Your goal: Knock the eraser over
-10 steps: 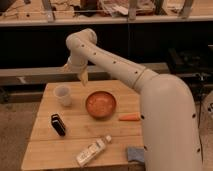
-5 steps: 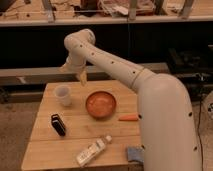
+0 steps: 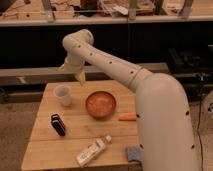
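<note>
Gripper (image 3: 80, 76) above the table's (image 3: 45, 150) far edge, fingers spread, holding nothing.
Eraser (image 3: 58, 124) sits near left, well apart, cup (image 3: 63, 95) between them.

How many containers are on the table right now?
3. Cup at back left, bowl in the middle, bottle lying at the front. The arm may hide others at right. The gripper hangs above the back edge beside the cup.

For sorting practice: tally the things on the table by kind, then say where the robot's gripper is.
Cup: 1
Bowl: 1
Eraser: 1
Orange stick: 1
Bottle: 1
Cloth: 1
Total: 6
Gripper: open, in the air above and behind the cup.
</note>
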Motion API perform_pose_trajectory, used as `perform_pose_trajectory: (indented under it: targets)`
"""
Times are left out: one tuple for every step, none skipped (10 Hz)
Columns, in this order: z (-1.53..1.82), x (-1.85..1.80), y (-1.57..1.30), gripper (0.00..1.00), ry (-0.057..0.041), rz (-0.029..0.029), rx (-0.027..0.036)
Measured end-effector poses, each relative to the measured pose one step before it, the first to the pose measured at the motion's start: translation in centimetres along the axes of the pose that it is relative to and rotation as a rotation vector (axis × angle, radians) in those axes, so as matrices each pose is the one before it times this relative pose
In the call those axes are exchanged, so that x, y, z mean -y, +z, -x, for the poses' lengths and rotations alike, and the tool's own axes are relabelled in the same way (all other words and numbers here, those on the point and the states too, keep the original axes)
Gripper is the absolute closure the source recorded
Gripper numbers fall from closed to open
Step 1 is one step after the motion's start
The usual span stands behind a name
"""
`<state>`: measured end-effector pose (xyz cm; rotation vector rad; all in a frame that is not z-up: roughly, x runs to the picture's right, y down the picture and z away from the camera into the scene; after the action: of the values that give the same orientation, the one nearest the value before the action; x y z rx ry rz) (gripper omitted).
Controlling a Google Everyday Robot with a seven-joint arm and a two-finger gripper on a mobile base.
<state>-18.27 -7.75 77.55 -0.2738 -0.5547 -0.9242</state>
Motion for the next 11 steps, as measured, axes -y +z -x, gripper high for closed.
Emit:
perform_pose_trajectory:
  targets:
    - [-0.006, 0.060, 0.062, 0.20, -0.00130, -0.00074, -0.00032]
    - [-0.044, -0.005, 0.046, 0.20, -0.00020, 0.00054, -0.00126]
    - [0.053, 0.092, 0.070, 0.20, -0.00213, 0.00036, -0.00083]
    - [0.139, 0.142, 0.128, 0.20, -0.00323, 0.00015, 0.00054]
    - [0.248, 0.264, 0.180, 0.20, -0.00507, -0.00019, 0.00070]
    - [0.060, 0.066, 0.090, 0.20, -0.00072, -0.00023, 0.00046]
    - [-0.028, 0.016, 0.084, 0.20, -0.00087, 0.00024, -0.00209]
    - [0.019, 0.021, 0.078, 0.20, -0.00058, -0.00011, 0.00015]
    - [0.036, 0.039, 0.042, 0.20, -0.00102, 0.00045, -0.00035]
    - [0.209, 0.149, 0.215, 0.20, -0.00255, 0.00090, 0.00122]
    - [0.172, 0.186, 0.140, 0.20, -0.00271, 0.00040, -0.00008]
